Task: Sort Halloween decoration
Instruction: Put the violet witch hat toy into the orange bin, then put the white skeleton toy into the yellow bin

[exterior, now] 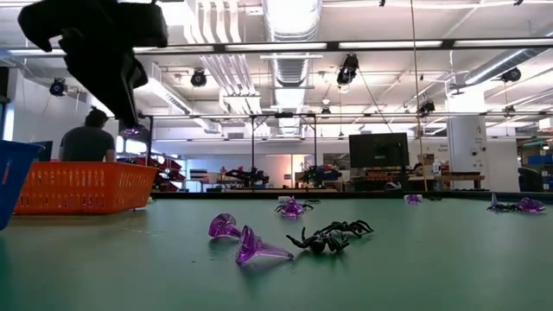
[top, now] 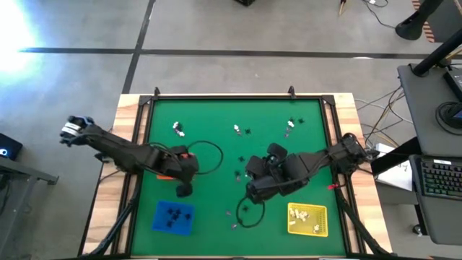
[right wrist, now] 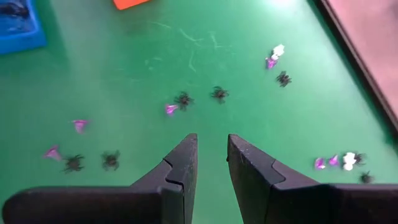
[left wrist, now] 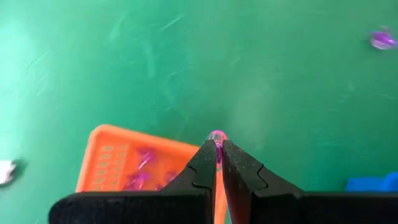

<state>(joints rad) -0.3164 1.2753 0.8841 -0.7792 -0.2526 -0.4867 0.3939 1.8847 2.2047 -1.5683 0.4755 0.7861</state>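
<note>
My left gripper hangs over the orange tray, shut on a pinkish-purple trinket. More purple trinkets lie in that tray. In the high view this gripper is between the orange tray and the blue tray. My right gripper stands open above the mat's middle, with nothing between its fingers. Loose black spiders and purple trinkets lie on the mat below it. White ones lie toward the far edge. My left gripper pinches the pinkish-purple trinket between its two fingers at their free ends. A small part of the trinket sticks out past the tips. The fingers slant downward. The trinket is lifted clear, above the orange tray's edge.
The blue tray holds black trinkets. A yellow tray at the near right holds white ones. Two purple trinkets and a black spider lie near the mat's front. Cable loops hang from my arms above the mat. A person sits far behind the table.
</note>
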